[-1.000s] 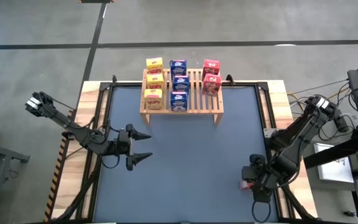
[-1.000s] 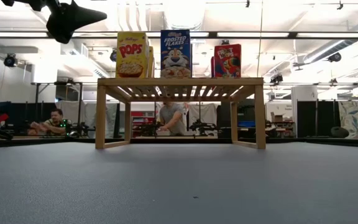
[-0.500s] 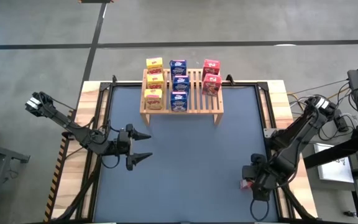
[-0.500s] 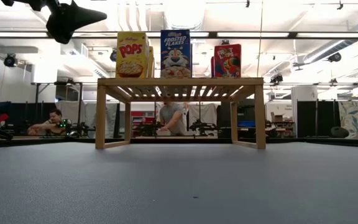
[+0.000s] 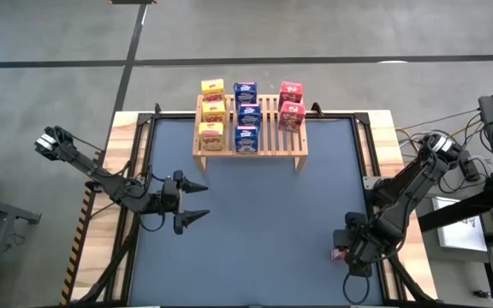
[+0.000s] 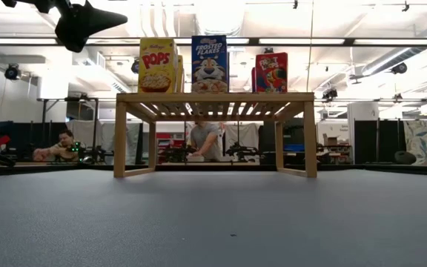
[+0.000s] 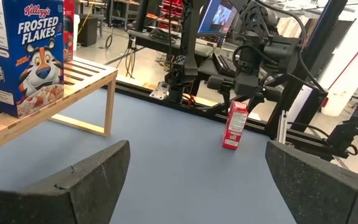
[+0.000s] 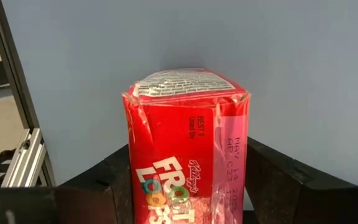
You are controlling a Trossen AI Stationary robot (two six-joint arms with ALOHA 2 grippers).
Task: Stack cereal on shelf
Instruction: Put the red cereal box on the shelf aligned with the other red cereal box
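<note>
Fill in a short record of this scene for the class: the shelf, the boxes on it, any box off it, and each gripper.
shelf: at the table's far edge
boxes on shelf: three yellow boxes, three blue boxes, two red boxes
box off shelf: red box upright on the mat, near right edge
right gripper: around the red box, fingers at its sides
left gripper: open, above the mat, empty

table [image 5: 255, 222]: blue-grey mat | shelf [image 5: 251, 141] at 12 o'clock edge, carrying eight cereal boxes [image 5: 246, 114] | lone red box [image 7: 234, 126] upright at 4 o'clock edge
</note>
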